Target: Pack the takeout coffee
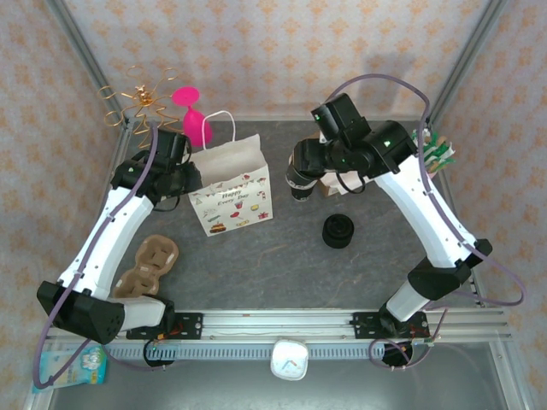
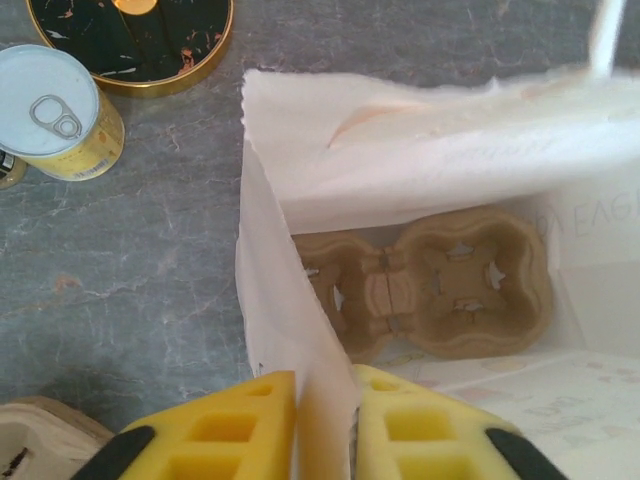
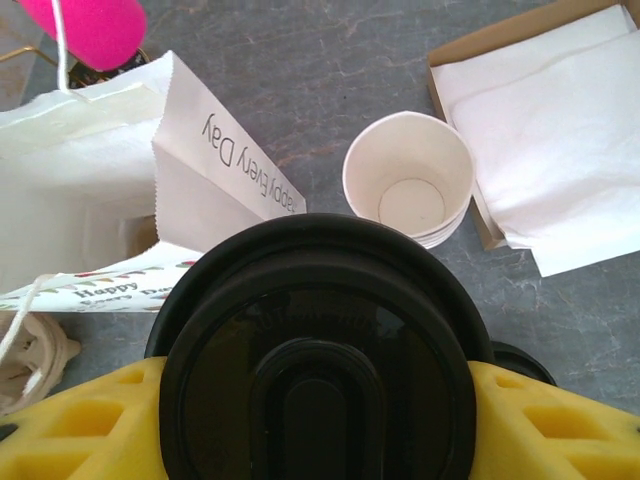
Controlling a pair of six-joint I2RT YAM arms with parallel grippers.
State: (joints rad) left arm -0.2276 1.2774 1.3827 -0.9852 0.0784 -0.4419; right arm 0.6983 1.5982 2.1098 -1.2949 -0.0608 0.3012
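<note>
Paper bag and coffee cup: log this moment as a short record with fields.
left gripper: closing on a side wall of the paper bag, at its open mouth
right gripper: clamped on the takeout coffee, black lid on
coffee position: right of the bag in the top view, not yet inside
bag contents: one cup carrier lying at the bottom
nearby: lidless cup stack, napkins, lid stack
</note>
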